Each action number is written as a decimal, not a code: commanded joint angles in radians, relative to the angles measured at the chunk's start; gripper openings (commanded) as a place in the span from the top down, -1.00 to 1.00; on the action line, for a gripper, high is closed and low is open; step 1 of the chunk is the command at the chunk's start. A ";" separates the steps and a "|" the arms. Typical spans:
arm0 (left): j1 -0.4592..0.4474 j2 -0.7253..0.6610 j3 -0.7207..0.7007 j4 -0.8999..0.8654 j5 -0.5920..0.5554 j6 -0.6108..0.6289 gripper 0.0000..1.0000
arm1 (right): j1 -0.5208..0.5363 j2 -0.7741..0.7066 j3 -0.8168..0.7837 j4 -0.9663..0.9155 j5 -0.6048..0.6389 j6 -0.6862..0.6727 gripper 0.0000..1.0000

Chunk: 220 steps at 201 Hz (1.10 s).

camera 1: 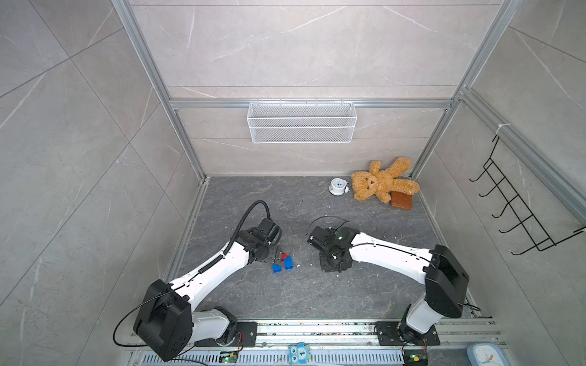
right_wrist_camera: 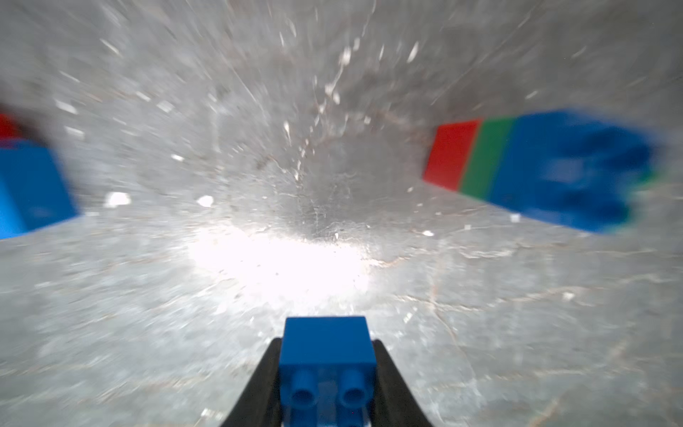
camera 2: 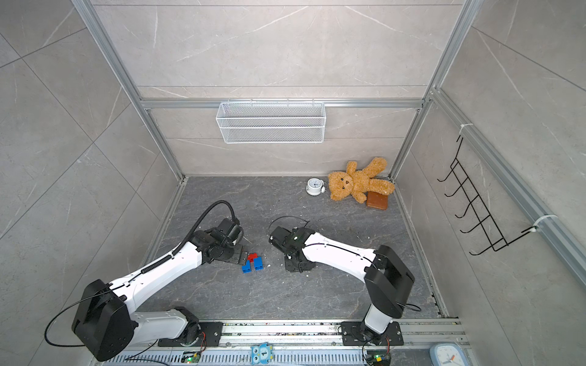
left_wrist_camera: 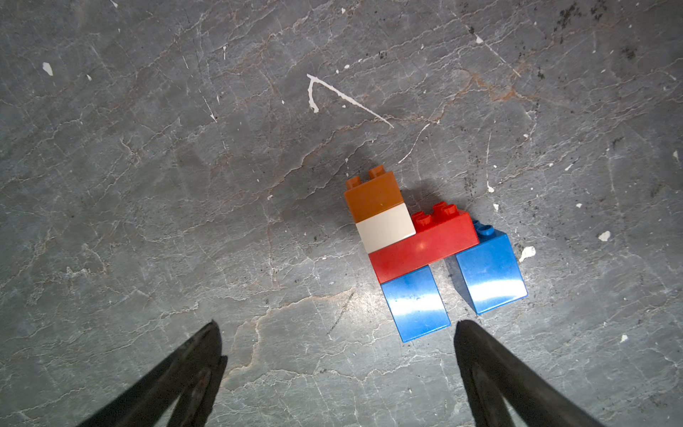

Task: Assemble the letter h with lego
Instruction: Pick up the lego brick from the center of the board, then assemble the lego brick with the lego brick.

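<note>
Now | right pincer (right_wrist_camera: 326, 345) clamps blue brick (right_wrist_camera: 325, 332) | owl tag (camera 1: 299, 352) reads 1

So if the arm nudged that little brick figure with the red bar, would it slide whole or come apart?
Probably slides: the brick figure lies flat on the smooth table and its glossy plastic looks hard and light. The blue brick with a stud showing past the red bar's end looks loosely joined, so it may split off.

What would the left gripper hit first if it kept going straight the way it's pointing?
Probably the bare table, just beside the nearer blue brick; the open left gripper points slightly past it, though depth is unclear.
</note>
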 commanded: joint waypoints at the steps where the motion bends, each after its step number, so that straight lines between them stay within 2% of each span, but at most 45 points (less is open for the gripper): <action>1: -0.003 -0.001 0.035 -0.017 0.002 0.014 -1.00 | -0.047 -0.018 0.073 -0.175 0.056 0.002 1.00; 44: -0.003 -0.003 0.034 -0.017 0.007 0.015 -1.00 | -0.214 -0.008 0.123 -0.204 0.002 -0.076 1.00; 69: -0.005 -0.001 0.034 -0.017 0.011 0.016 -1.00 | -0.263 0.040 0.173 -0.215 -0.009 -0.126 1.00; 151: -0.006 -0.003 0.034 -0.018 0.011 0.017 -1.00 | -0.337 0.107 0.150 -0.134 -0.054 -0.169 1.00; 220: -0.008 -0.005 0.034 -0.019 0.004 0.017 -1.00 | -0.346 0.118 0.099 -0.084 -0.072 -0.183 1.00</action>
